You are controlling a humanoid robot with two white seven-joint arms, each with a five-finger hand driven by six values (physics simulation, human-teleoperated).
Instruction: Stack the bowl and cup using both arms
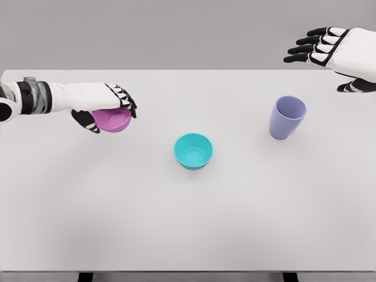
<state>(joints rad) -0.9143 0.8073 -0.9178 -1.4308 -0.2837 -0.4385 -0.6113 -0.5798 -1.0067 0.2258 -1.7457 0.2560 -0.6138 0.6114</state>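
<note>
A pink bowl (111, 120) is held at the table's left side by my left hand (107, 107), whose fingers curl over its rim from above with the thumb below. A teal bowl (193, 151) sits upright near the table's middle, apart from both hands. A lavender cup (286, 117) stands upright to the right. My right hand (329, 54) hovers above and to the right of the cup, past the table's far edge, fingers spread and holding nothing.
The white table (188, 229) spans the view, with its front edge near the bottom. A grey wall lies behind the far edge.
</note>
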